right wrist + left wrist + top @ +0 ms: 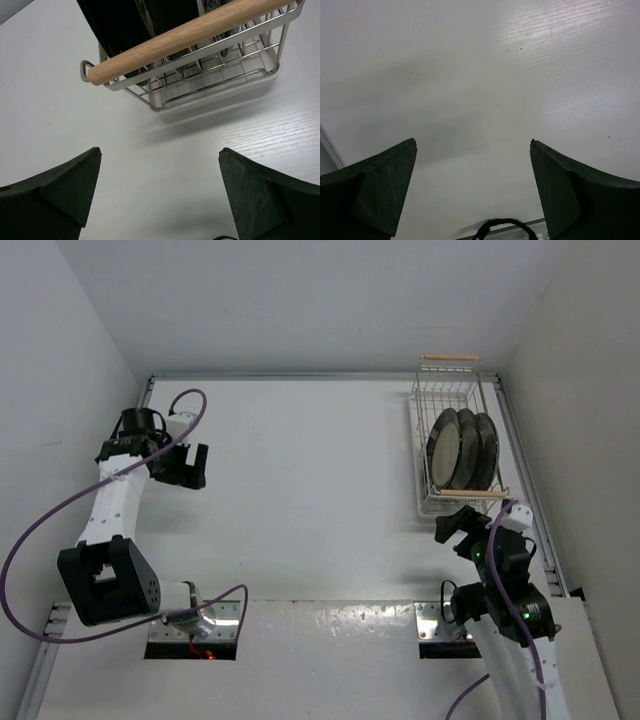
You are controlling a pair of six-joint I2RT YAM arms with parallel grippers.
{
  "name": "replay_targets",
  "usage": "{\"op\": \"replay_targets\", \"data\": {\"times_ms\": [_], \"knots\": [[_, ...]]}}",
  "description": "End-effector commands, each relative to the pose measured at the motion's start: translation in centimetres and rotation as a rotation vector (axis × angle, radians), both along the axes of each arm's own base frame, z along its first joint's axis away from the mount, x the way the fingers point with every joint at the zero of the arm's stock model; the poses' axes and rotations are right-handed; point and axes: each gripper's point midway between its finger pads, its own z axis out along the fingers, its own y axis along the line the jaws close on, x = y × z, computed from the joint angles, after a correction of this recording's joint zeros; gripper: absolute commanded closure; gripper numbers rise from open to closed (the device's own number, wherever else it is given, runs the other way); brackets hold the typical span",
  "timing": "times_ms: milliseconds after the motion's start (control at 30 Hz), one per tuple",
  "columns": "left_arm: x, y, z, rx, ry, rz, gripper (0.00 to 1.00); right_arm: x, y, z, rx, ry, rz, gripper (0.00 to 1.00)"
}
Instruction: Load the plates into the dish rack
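Three plates [461, 447] stand on edge side by side in the dish rack [443, 395] at the table's right side; they look dark from above. In the right wrist view the rack's near wooden handle [185, 36] and wire frame [200, 75] show, with dark plates [125, 20] behind. My right gripper [458, 529] is open and empty just in front of the rack's near end; it also shows in the right wrist view [159, 155]. My left gripper [190, 466] is open and empty over bare table at the far left; it also shows in the left wrist view [472, 145].
The white table [300, 490] is bounded by white walls at the back and both sides. A metal rail [525, 480] runs along the right edge beside the rack. A purple cable [60, 510] loops off the left arm.
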Motion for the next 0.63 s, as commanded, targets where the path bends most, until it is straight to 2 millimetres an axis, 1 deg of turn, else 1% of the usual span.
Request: {"op": "replay_targets", "data": {"times_ms": [0, 433, 500, 600], "knots": [[-0.08, 0.09, 0.80, 0.024, -0.040, -0.018, 0.00, -0.11, -0.66, 0.24, 0.015, 0.010, -0.054, 0.00], [-0.16, 0.07, 1.31, 0.029, -0.058, -0.018, 0.00, -0.06, -0.99, 0.17, 0.003, 0.007, -0.069, 0.00], [-0.31, -0.07, 1.01, 0.028, -0.053, -0.035, 0.00, -0.05, -1.02, 0.12, 0.008, 0.008, -0.074, 0.00], [-0.29, -0.46, 1.38, 0.017, -0.070, -0.058, 0.00, -0.09, -0.99, 0.15, 0.004, 0.009, -0.070, 0.00]]}}
